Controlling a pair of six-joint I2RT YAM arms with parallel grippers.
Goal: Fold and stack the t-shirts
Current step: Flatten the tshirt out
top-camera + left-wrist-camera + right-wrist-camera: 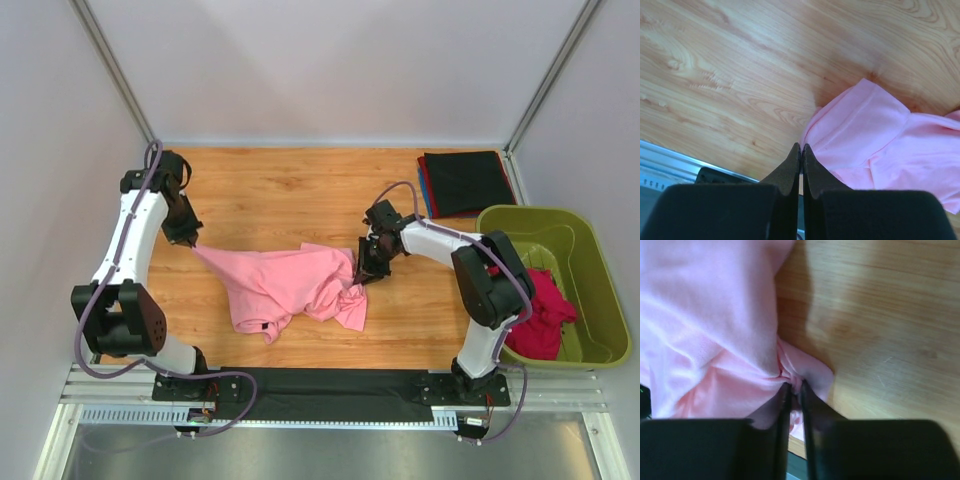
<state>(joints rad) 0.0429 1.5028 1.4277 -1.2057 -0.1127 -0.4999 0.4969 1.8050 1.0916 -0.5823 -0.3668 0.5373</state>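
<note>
A light pink t-shirt [285,283] lies crumpled and partly spread on the wooden table. My left gripper [191,243] is shut on its left corner, which is pulled out to a point. In the left wrist view the fingertips [801,148] are pressed together at the cloth's edge [860,130]. My right gripper [366,270] is shut on a bunched fold at the shirt's right edge, seen between the jaws in the right wrist view [794,386]. A stack of folded t-shirts [465,182], black on top with blue and red edges, lies at the back right. A magenta-red t-shirt [541,317] lies crumpled in the tub.
An olive-green plastic tub [590,240] stands at the right edge of the table. White walls enclose the table at the back and sides. A black strip [320,385] and a metal rail run along the near edge by the arm bases.
</note>
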